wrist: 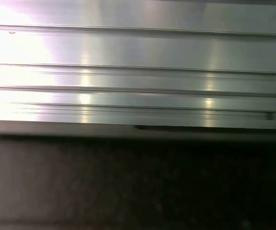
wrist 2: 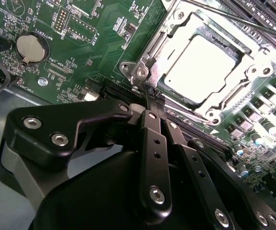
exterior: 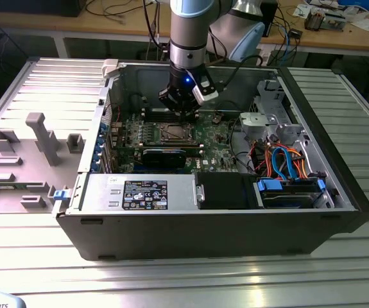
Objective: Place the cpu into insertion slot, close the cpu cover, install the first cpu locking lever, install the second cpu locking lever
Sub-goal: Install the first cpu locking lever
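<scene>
- Ribbed metal bench (exterior: 36, 256) carries one open computer case (exterior: 235, 231).
- One cpu (wrist 2: 204, 67) sits in the insertion slot (wrist 2: 150, 57), under the cpu cover (wrist 2: 258, 62) (lowered).
- Gripper (wrist 2: 154, 92) fingers (wrist 2: 151, 103) are clenched together, tips at the slot's corner.

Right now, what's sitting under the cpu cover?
The cpu shows through the window of the closed cpu cover, its bright metal top visible. The insertion slot beneath the chip is covered. The gripper is at the frame's corner.
</scene>
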`<state>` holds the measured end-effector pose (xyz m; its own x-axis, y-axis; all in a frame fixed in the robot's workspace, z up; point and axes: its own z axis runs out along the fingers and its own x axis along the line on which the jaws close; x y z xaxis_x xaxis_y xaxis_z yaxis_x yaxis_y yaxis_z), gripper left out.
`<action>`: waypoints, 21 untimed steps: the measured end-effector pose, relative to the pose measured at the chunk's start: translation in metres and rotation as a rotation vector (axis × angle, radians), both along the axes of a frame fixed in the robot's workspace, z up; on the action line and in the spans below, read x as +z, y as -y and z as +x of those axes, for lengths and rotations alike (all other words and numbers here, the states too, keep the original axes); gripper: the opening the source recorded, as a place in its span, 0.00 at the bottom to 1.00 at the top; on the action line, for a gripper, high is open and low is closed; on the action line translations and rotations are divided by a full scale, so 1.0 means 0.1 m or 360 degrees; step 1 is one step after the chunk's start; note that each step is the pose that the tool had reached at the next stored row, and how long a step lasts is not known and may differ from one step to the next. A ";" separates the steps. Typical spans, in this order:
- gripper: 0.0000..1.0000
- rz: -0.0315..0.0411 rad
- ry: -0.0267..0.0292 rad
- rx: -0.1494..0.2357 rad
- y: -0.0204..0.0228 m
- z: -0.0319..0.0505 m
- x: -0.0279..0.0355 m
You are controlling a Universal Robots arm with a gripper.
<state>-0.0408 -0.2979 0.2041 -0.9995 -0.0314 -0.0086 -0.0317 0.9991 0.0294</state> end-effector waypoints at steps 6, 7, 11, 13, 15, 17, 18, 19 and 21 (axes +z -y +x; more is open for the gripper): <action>0.11 -0.0001 -0.00003 0.0000 0.001 0.000 0.022; 0.11 -0.0004 -0.00002 0.0000 0.000 0.002 0.018; 0.11 -0.0015 -0.00001 0.0000 0.000 0.004 0.009; 0.11 -0.0019 -0.00001 0.0000 0.000 0.005 0.004; 0.11 -0.0021 -0.00002 0.0000 0.000 0.006 0.000; 0.11 -0.0021 0.00005 0.0000 -0.001 0.007 -0.012; 0.11 -0.0022 0.00002 0.0000 -0.001 0.007 -0.014; 0.11 -0.0022 0.00000 0.0000 -0.001 0.007 -0.016; 0.11 -0.0022 0.00000 0.0000 -0.002 0.007 -0.017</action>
<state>-0.0401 -0.2977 0.2023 -0.9995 -0.0317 -0.0081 -0.0318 0.9994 0.0153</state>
